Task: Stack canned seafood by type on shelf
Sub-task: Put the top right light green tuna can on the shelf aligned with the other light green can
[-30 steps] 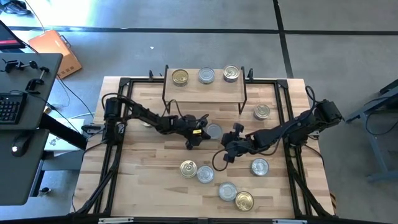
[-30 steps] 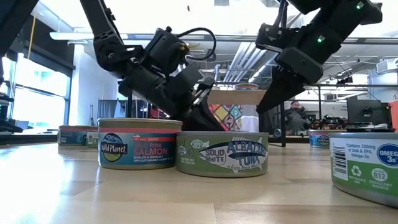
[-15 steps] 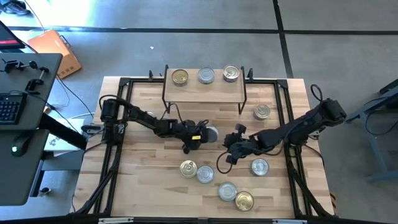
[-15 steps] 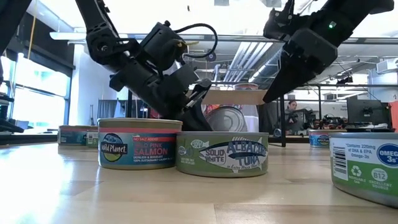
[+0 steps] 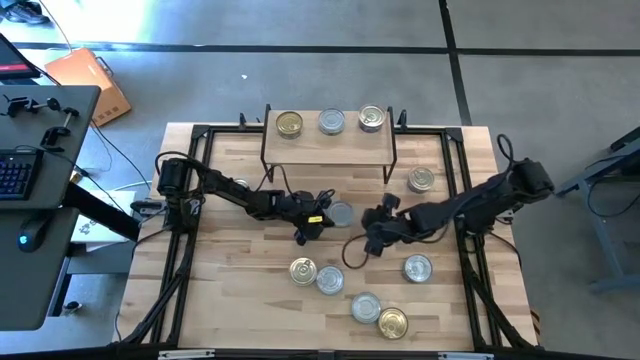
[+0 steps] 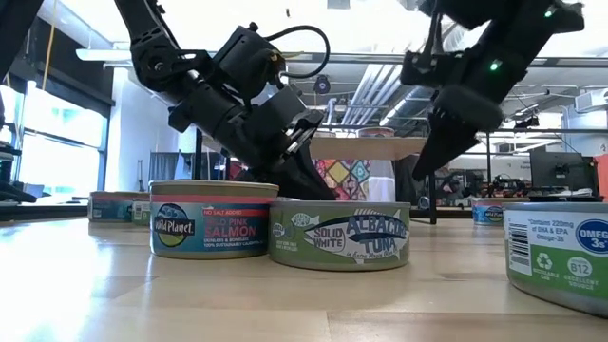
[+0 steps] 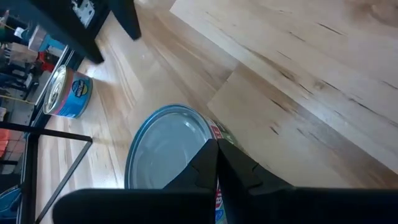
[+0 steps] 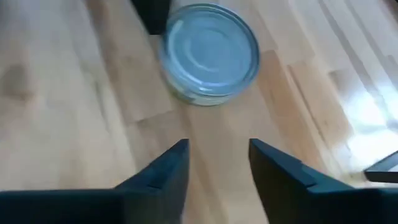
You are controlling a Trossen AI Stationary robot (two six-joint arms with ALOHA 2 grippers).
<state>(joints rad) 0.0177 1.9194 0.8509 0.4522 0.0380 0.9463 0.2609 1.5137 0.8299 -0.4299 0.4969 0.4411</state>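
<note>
A silver-lidded can lies flat on the table's middle, between my two grippers. My left gripper is shut at the can's left side, and its fingertips reach the can. My right gripper stands open to the can's right. The right wrist view shows that can ahead of the right gripper, with nothing between its fingers. The shelf at the far edge carries a gold-lidded can and two silver ones. My left gripper's shut fingertips lie against the can's rim, on the side toward the table's left edge. They come slanting down from the left. The can sits flat on the wood with its lid up.
Near the front edge lie several loose cans, among them a salmon can, a tuna can and a gold-lidded one. One more can lies right of the shelf's black legs, another near my right arm.
My left gripper has risen a little. Half a second ago the silver can stood tipped up, its lid facing the near edge; now it lies flat again. My right gripper has drawn slightly toward the far edge and tipped.
</note>
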